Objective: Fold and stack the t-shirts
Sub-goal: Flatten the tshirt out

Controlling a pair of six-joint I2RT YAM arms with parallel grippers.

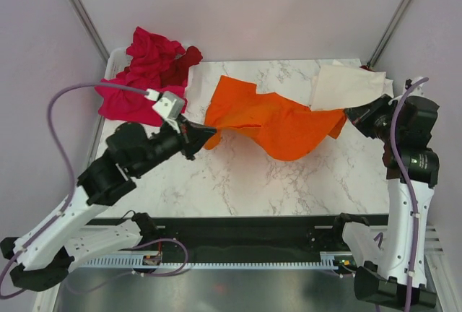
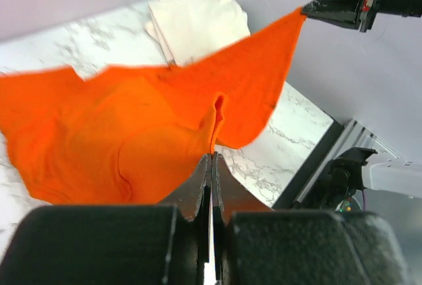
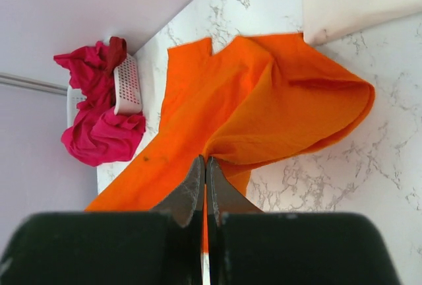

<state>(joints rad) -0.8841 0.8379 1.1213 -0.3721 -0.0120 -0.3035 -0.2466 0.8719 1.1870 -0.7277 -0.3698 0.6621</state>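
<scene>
Orange shirt: the orange shirt [image 1: 271,120] is held over the middle of the bench [image 1: 238,182], strung between the two tools. Its near edge is raised and its middle sags in loose folds. The far part is seen lying on the marble top.
Left tool: the left tool [image 1: 209,133] is pressed together on the shirt's left end. In the left wrist view a ridge of orange cloth is pinched just beyond the closed tips.
Right tool: the right tool [image 1: 351,115] is pressed together on the shirt's right corner, with the cloth drawn to a point at its tips.
Cream shirt: a cream shirt [image 1: 346,84] is laid flat and folded at the far right corner of the bench, just beside the orange shirt's right end.
Pink shirts: the pink shirts [image 1: 141,74] are heaped, crumpled, at the far left corner, spilling over a white basket [image 3: 127,86].
Dark red shirt: a dark red shirt [image 1: 186,63] is bunched on the right side of that heap, touching the pink cloth.
</scene>
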